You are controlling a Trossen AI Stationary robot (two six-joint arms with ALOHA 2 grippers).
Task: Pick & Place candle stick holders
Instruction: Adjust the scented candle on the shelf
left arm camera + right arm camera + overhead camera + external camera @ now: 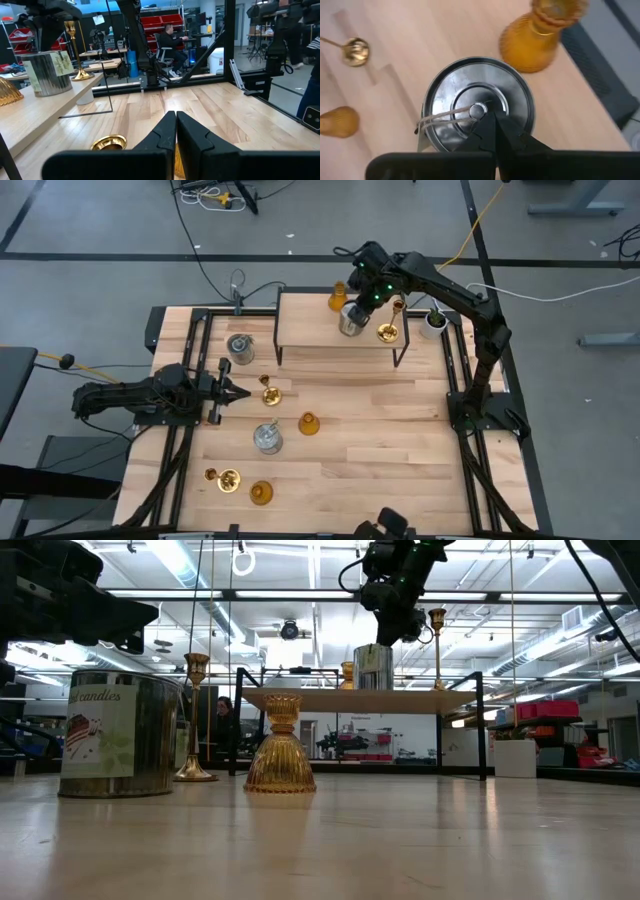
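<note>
Silver cylinder holder [351,321] sits on raised shelf [300,330] at table's 12 o'clock, amber holder [338,299] at its 11, brass holder [389,330] at its 3. Right gripper [357,304] directly above cylinder, fingers together, gripping nothing. Shelf's 9 o'clock half bare. On table [400,440]: 2 silver, 2 amber, 2 brass. Left gripper [238,392] at 9 o'clock, fingers together, brass holder [269,393] just beside its tip.
</note>
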